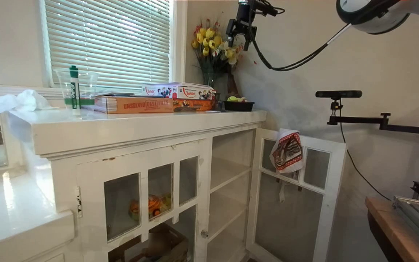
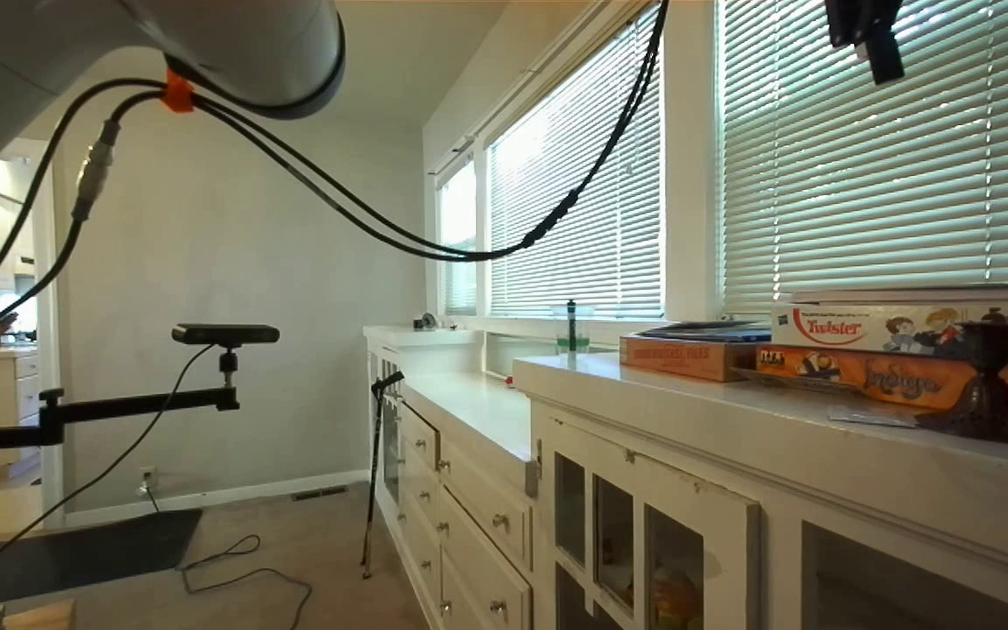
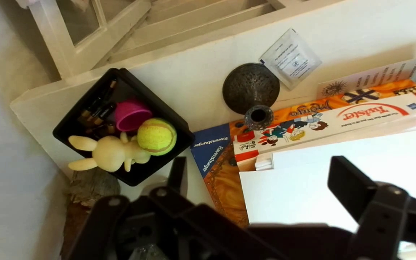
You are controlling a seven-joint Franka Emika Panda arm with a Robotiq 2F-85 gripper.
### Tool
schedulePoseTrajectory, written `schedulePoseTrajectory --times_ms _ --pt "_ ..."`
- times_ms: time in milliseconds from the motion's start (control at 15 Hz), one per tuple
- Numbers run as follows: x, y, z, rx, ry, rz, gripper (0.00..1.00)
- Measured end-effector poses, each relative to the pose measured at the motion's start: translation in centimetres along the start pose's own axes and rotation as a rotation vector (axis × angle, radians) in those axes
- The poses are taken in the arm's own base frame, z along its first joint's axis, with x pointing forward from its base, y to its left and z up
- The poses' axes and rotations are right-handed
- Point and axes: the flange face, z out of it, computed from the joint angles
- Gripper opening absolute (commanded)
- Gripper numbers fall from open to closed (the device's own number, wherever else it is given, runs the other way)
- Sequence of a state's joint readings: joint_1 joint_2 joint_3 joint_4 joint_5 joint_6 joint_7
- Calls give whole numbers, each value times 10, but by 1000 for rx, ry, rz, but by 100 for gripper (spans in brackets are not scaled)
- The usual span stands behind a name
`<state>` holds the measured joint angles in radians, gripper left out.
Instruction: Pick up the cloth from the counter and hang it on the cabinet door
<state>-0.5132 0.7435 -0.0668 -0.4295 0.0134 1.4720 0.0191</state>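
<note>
In an exterior view: cloth (image 1: 287, 151) draped over top edge of the open cabinet door (image 1: 289, 218); gripper (image 1: 238, 44) above the counter (image 1: 151, 122), well apart from the cloth, jaws spread. In an exterior view: gripper only partly in frame; Twister box (image 2: 893, 331) stacked on Indigo box (image 2: 854, 374), candle holder (image 2: 987, 385) in front. Wrist view: jaws wide apart; black tray (image 3: 154, 95) on counter holds tennis ball (image 3: 156, 136).

My gripper (image 1: 239, 42) hangs just past twelve o'clock in an exterior view, pointing down, with my arm (image 1: 384, 20) at two, partly out of frame. In the wrist view I have its fingers (image 3: 350, 189) spread well apart, tips at seven and four.
</note>
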Motion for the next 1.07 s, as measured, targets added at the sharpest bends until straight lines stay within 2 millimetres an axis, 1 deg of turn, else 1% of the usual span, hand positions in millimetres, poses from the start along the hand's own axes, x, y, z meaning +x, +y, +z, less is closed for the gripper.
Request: schedulePoseTrajectory --times_ms 133,200,400,533,733,1067 --pt "0 -4 3 20 -6 -6 100" --pt "0 -11 7 62 -14 -13 100" --pt "-1 -37 16 206 -40 -46 100" --pt "-6 -58 23 286 -90 -82 100" --pt "-24 -82 28 359 -218 -155 100" --pt "-58 -111 31 396 -430 -303 100"
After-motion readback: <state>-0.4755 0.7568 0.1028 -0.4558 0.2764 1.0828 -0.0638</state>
